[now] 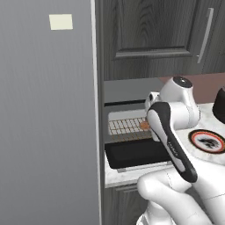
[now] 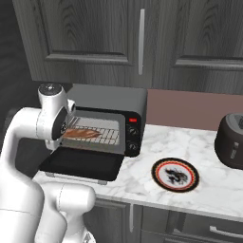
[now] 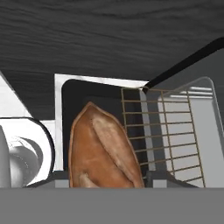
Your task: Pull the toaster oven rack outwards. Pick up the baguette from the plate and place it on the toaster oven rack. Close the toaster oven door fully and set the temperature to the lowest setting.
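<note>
Baguette, the small orange-tan bread piece, is hanging pinched in the tool over the copper-gold wire oven rack; judging by this, lowering it flat onto the bars before releasing is wisest.

A: Fingertips?
B: Hidden. Baguette cut off at the bottom of the hand view, so grip impossible to judge there.

A: From the left?
B: Mostly behind the arm; just an orange end of bread showing on the rack. Door partly covered too.

A: Right side?
B: Oven blocked at its left by the arm. Knobs too small to read.
</note>
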